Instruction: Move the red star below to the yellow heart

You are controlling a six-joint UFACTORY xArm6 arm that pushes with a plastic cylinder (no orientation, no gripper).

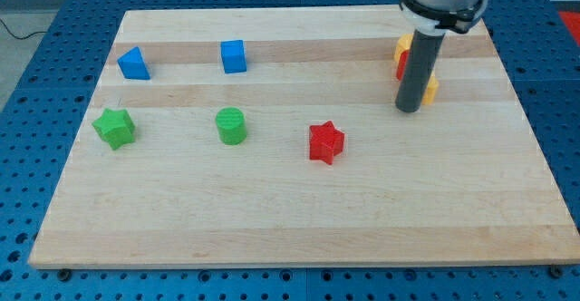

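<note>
The red star [326,142] lies on the wooden board [299,228] a little right of its middle. My tip [410,109] rests on the board up and to the right of the red star, well apart from it. The rod hides most of a cluster of blocks at the upper right. A yellow block [401,47] shows at the rod's left, a red block [401,67] just below it, and another yellow block [430,89] at the rod's right. I cannot tell which of the yellow blocks is the heart.
A blue triangle [134,63] and a blue cube [234,56] lie at the upper left. A green star [114,128] and a green cylinder [231,125] lie at the left, level with the red star. A blue perforated table surrounds the board.
</note>
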